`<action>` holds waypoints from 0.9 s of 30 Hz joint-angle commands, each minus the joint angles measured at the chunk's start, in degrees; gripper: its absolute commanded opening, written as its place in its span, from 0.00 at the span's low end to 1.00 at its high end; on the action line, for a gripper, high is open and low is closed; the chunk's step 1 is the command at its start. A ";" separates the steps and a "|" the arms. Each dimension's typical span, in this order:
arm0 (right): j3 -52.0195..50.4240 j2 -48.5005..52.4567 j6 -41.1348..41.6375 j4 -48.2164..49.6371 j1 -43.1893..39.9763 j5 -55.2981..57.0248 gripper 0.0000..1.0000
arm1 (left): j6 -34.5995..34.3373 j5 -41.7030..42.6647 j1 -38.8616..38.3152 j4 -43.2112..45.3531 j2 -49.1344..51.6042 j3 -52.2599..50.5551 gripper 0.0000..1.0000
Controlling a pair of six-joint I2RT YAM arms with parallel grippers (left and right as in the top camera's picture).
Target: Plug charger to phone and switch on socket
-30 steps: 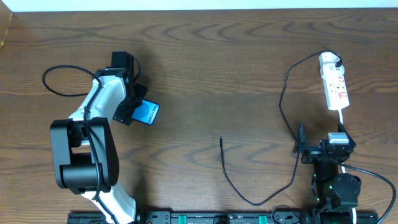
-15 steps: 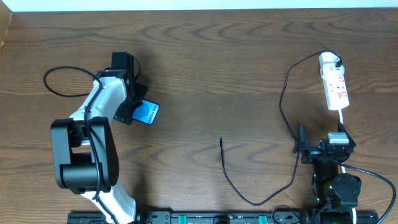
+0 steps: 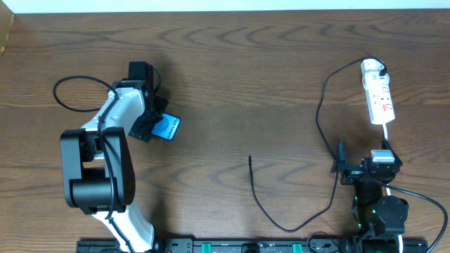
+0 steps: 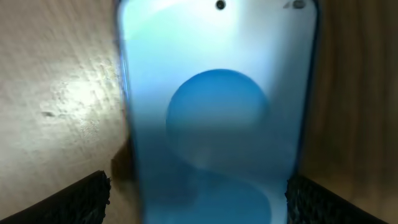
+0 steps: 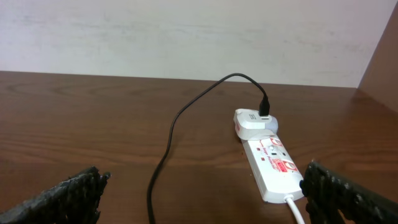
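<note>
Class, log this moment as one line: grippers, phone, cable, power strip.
left gripper: straddling phone, grip unclear | right gripper: open, empty | cable tip: loose on table | adapter: in power strip

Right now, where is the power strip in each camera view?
Overhead: the power strip at upper right.
Left wrist: not in view; the phone fills it.
Right wrist: lower right of centre.
Shared landmark: the white adapter plugged into the strip's far end.

One worktop [image 3: 246, 84] carries one phone [image 3: 167, 127], one charger cable [image 3: 318, 119] with one white adapter [image 3: 371, 68], one socket strip [image 3: 381, 100], and two robot arms: the left arm [image 3: 105, 140] at frame left and the right arm [image 3: 376, 190] at lower right.
</note>
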 commanded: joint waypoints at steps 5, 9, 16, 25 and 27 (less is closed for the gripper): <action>-0.09 -0.35 -0.70 -0.17 -0.02 -0.11 0.99 | -1.36 0.13 -0.33 -0.15 2.23 -0.46 0.90; -0.09 -0.35 -0.70 -0.17 -0.02 -0.11 0.99 | -1.36 0.13 -0.33 -0.15 2.23 -0.46 0.90; -0.09 -0.35 -0.70 -0.17 -0.02 -0.11 0.99 | -1.36 0.15 -0.33 0.94 2.23 -0.46 0.90; -0.09 -0.35 -0.70 -0.17 -0.02 -0.11 0.99 | -1.57 1.05 -0.33 1.36 2.23 -0.46 0.90; -0.09 -0.35 -0.70 -0.17 -0.02 -0.11 0.99 | -1.57 1.16 -0.33 1.36 2.23 -0.46 0.90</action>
